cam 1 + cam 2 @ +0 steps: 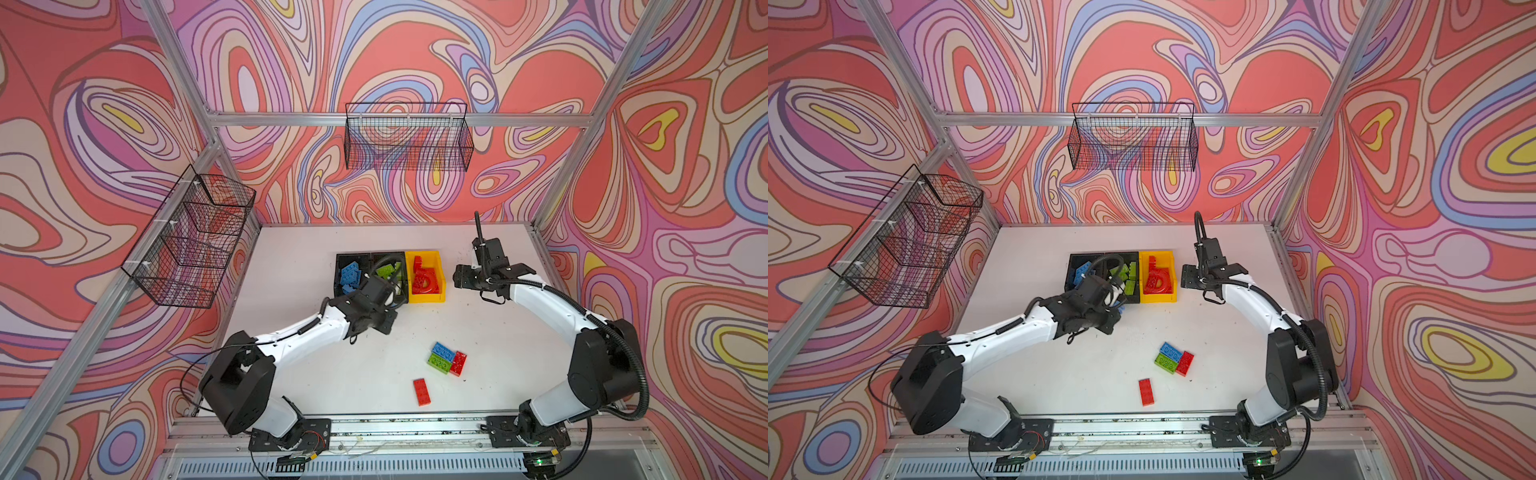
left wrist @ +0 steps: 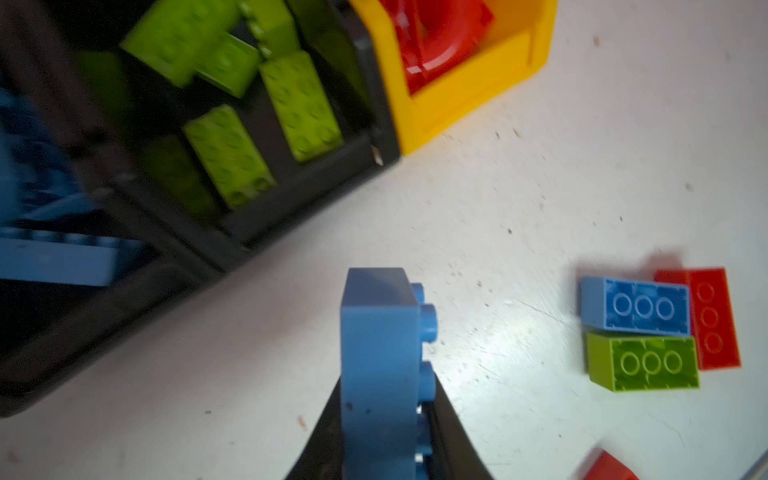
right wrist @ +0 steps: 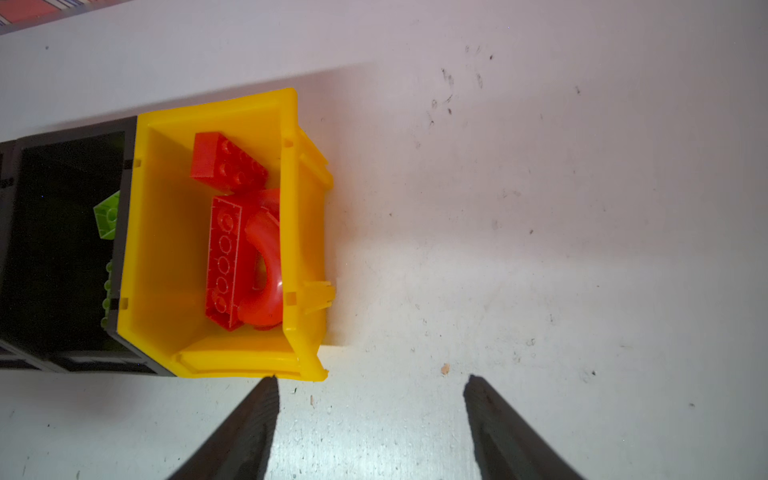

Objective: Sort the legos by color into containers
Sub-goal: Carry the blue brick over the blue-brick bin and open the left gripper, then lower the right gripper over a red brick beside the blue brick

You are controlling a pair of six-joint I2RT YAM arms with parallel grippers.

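gripping a blue brick (image 2: 380, 357), left claw (image 2: 386, 415) hovers by bins (image 1: 427, 296) of blues (image 1: 348, 275), greens (image 1: 384, 269), reds (image 1: 424, 277); right claw (image 3: 370, 384) apart.

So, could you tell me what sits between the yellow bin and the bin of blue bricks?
Another black bin, holding lime green bricks, seen in both top views.
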